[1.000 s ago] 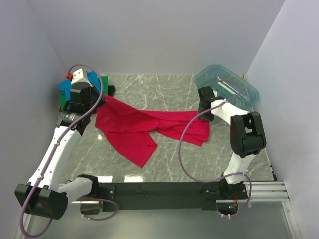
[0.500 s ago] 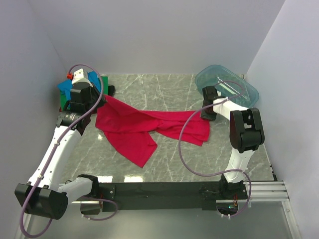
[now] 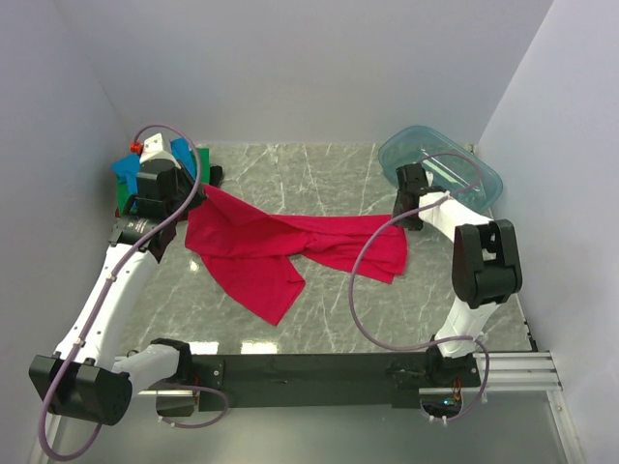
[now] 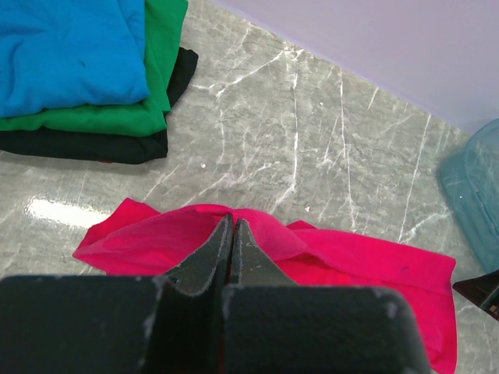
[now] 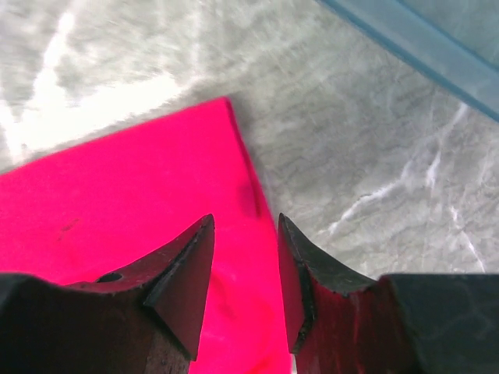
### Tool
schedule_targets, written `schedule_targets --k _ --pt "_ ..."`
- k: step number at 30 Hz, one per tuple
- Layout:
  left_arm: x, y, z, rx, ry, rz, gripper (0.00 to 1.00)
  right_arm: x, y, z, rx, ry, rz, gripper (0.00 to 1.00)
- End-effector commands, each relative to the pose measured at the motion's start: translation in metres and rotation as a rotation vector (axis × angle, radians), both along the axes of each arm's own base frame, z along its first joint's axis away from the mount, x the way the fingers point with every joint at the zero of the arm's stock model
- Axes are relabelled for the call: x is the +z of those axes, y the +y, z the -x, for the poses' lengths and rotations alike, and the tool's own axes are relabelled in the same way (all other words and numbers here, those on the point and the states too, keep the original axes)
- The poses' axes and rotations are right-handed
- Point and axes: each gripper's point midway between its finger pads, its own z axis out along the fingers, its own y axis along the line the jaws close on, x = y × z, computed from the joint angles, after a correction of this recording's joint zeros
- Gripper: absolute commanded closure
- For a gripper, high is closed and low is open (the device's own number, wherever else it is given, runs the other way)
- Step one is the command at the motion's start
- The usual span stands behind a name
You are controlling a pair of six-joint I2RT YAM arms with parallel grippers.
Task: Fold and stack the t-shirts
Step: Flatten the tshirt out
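Left fingers (image 4: 207,261) stay clenched on the red-pink t-shirt (image 3: 261,251); right fingers (image 5: 183,271), released, have crept to its corner, probably to spread it.

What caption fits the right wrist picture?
Open right gripper hovers over the red-pink t-shirt at its edge on the table.

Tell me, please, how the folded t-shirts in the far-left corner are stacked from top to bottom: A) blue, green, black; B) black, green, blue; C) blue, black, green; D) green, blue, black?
A: the left wrist view shows the blue t-shirt lying on the green t-shirt, which lies on the black t-shirt.
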Motion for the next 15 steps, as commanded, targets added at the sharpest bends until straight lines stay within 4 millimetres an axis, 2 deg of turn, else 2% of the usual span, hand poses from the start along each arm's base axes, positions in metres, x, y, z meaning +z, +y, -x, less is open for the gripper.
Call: schedule_targets --k 1,7,15 --pt "0.011 0.0 -0.004 -0.011 -0.042 -0.007 1.0 0.017 0.006 -0.007 0.031 -0.061 -0.034 0.54" --pt "0.012 0.001 -0.003 -0.01 -0.045 -0.008 0.99 -0.008 0.012 -0.008 0.044 0.007 -0.057 0.55" --pt "0.012 0.001 -0.002 -0.009 -0.045 -0.01 0.99 -0.017 0.011 -0.009 0.04 0.031 -0.05 0.57"
